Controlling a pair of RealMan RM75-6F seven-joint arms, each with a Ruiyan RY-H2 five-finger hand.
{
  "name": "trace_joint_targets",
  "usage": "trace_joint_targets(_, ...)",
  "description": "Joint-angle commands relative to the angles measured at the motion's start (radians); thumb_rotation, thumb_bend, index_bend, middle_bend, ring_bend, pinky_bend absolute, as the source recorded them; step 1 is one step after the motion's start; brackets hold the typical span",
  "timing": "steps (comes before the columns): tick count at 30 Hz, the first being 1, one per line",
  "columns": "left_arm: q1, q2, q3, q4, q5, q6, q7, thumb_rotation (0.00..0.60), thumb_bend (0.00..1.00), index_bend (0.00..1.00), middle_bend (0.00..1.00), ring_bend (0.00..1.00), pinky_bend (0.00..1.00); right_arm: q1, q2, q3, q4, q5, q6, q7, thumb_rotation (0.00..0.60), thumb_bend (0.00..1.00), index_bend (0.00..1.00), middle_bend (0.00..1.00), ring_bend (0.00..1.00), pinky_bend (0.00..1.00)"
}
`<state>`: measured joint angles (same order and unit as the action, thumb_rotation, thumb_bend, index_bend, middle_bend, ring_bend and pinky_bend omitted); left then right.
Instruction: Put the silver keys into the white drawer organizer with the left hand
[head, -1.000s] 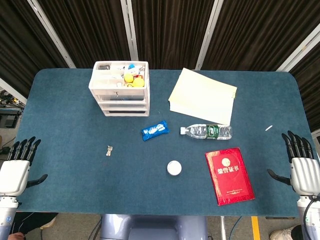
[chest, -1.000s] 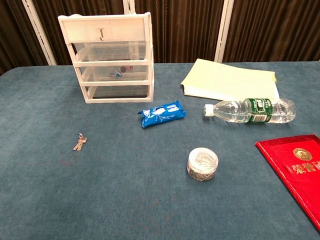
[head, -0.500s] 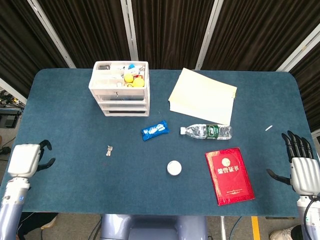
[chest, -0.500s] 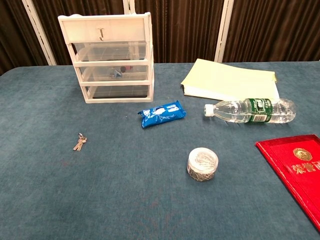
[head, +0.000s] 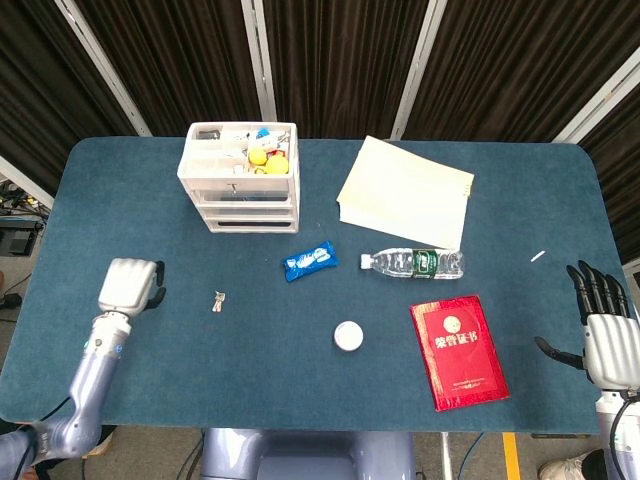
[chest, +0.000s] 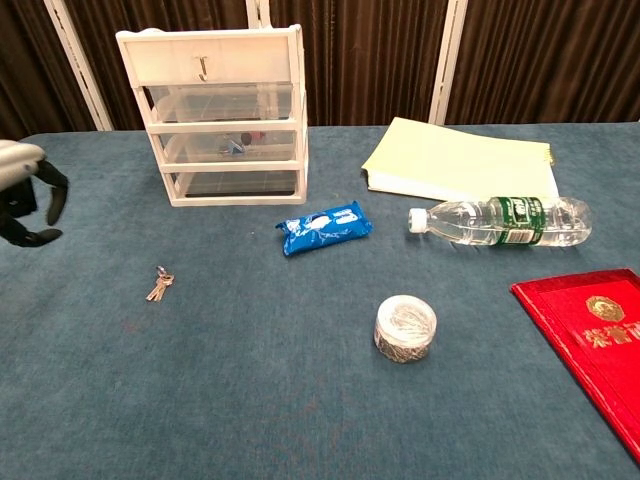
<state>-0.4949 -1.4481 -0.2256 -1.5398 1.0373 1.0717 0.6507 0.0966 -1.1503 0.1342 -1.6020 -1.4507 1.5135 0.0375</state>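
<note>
Keys (head: 218, 299) lie flat on the counter (head: 150, 380), long axis running roughly toward the white drawer organizer (head: 240, 175), just to the right of the left hand (head: 128, 285), whose fingers (chest: 55, 195) curl loosely downward holding nothing; the right hand (head: 605, 335) sits far off.

A table (head: 120, 200) with rounded corners and a dark blue felt-like cover fills most of the room. From nine o'clock round to three o'clock hangs a dark pleated curtain (head: 340, 60), crossed by slanting white poles (head: 262, 60). At five o'clock, a strip of grey floor (head: 480, 455) carries a yellow line (head: 511, 455).
</note>
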Motion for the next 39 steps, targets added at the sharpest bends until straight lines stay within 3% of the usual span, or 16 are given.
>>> trace_joint_targets(1,-0.035,-0.038,0.001,0.03,-0.034,-0.026,0.032,0.6,0.35,0.55,1.0,0.92,0.75,0.0,0.001,0.002,-0.002,0.0,0.0,0.001,0.6,0.01,0.0,0.0,0.0,0.0)
trace_joint_targets(12,-0.105,-0.12,0.016,0.075,-0.127,-0.066,0.083,0.6,0.4,0.52,1.0,0.91,0.75,0.001,0.002,0.005,-0.005,0.007,-0.003,0.012,0.6,0.01,0.0,0.0,0.0,0.0)
trace_joint_targets(24,-0.163,-0.186,0.033,0.132,-0.143,-0.074,0.096,0.6,0.41,0.52,1.0,0.91,0.75,0.0,0.003,0.005,-0.007,0.007,-0.003,0.018,0.6,0.01,0.0,0.0,0.0,0.0)
trace_joint_targets(39,-0.225,-0.145,0.079,0.152,-0.055,-0.156,0.039,0.6,0.34,0.52,1.0,0.9,0.75,-0.001,0.001,0.008,-0.006,0.009,0.001,0.017,0.6,0.03,0.0,0.0,0.0,0.0)
